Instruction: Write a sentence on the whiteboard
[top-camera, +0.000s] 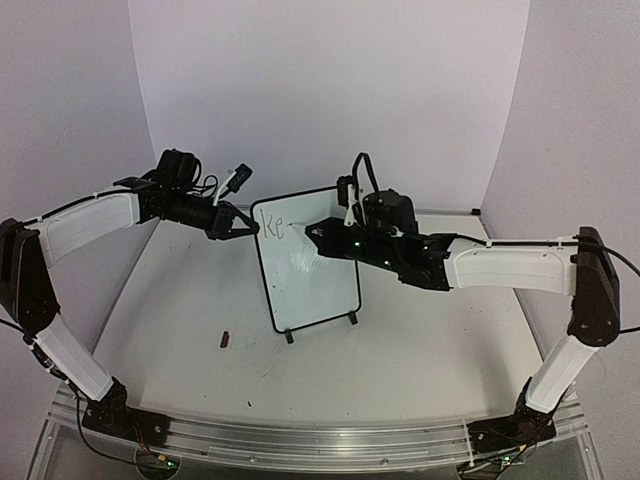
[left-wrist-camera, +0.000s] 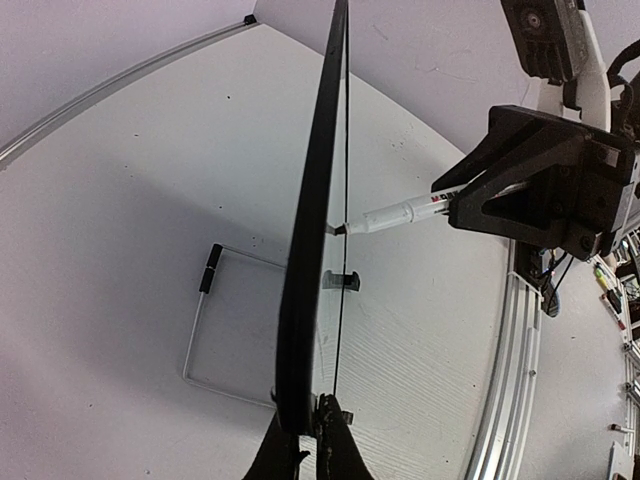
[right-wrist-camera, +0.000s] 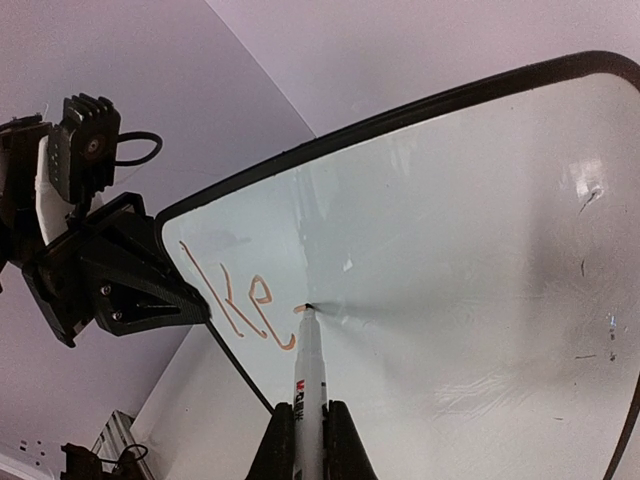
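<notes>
Pale lilac walls close in a white table (top-camera: 180, 320), and nearly everything of interest sits at its middle. We see the left gripper (left-wrist-camera: 315, 422) pinched shut on the upper left edge of the small portrait whiteboard (top-camera: 320, 290) with rounded corners and a thin black frame. The left wrist view looks straight along that edge, with a finger on either side of it. We judge this hold braces the whiteboard, which stands upright on two small black feet (top-camera: 290, 337) with a thin wire stand (left-wrist-camera: 200, 340) behind it. That way pen pressure should not push it back.

The right gripper (right-wrist-camera: 310, 415) is closed on a slim white marker (right-wrist-camera: 310, 365), barrel in line with the fingers. Its dark tip touches the whiteboard's face just right of the writing, at a steep angle that suits thin strokes.

Of the sentence (right-wrist-camera: 240, 300) we read only "Ke", near the whiteboard's upper left corner, with a short curl of a further letter at the tip. Most of the task, in our judgement, lies ahead. The marker's barrel carries red and black print, too small for us to read.

Left of the whiteboard and nearer the arm bases, well apart from it, a small dark brown stub (top-camera: 226, 340) lies on the table. It may be the marker's cap.
</notes>
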